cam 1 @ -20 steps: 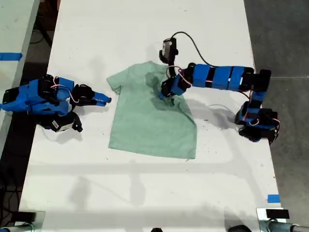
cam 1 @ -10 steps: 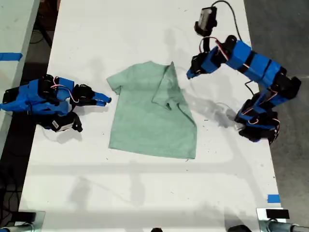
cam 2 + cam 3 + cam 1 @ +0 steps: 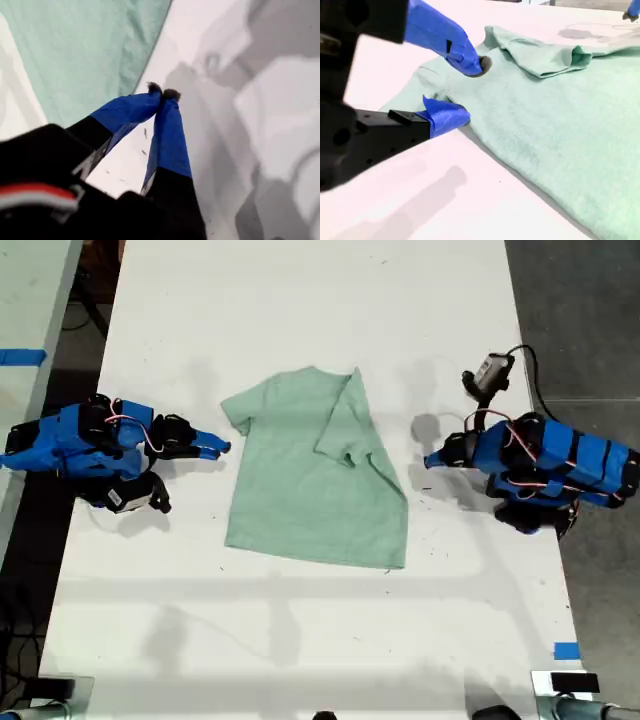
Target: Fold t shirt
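A white table [image 3: 300,300] holds the t shirt [image 3: 300,495] flat at its centre, one sleeve folded inward — a first fold, likely. My first gripper [image 3: 430,461], jaws pressed together and empty, sits clear. My second gripper [image 3: 215,449], jaws apart, points at the unfolded sleeve.

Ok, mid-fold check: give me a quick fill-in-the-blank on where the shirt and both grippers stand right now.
1. The t shirt lies on the table with ___ sleeve folded in over its body.
2. My first gripper is ___ and holds nothing.
3. My second gripper is ___, next to the sleeve that lies flat.
4. In the exterior view, the folded sleeve is on the shirt's ___ side.

Missing words: one; shut; open; right.
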Motion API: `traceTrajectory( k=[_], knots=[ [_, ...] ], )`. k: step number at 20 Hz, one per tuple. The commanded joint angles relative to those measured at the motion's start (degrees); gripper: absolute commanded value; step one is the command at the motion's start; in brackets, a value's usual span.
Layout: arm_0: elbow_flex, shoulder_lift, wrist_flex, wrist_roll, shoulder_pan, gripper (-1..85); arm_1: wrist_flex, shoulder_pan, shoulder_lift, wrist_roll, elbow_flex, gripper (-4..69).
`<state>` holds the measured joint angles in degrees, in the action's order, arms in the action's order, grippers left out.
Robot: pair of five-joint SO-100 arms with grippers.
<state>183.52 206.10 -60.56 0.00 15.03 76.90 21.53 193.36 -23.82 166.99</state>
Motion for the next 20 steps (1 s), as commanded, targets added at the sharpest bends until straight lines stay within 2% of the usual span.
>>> traceTrajectory(
  k=[1, 6, 20],
  knots=[
    [0.35, 0.35, 0.00, -0.88, 0.79, 12.5, 2.90, 0.53, 7.82, 4.04, 6.59, 1.2],
    [0.35, 0.35, 0.00, -0.88, 0.79, 12.5, 3.16, 0.18, 7.82, 7.82, 7.73, 1.2],
    [0.35, 0.35, 0.00, -0.88, 0.79, 12.5, 2.99, 0.09, 7.82, 8.09, 8.00, 1.2]
  ],
)
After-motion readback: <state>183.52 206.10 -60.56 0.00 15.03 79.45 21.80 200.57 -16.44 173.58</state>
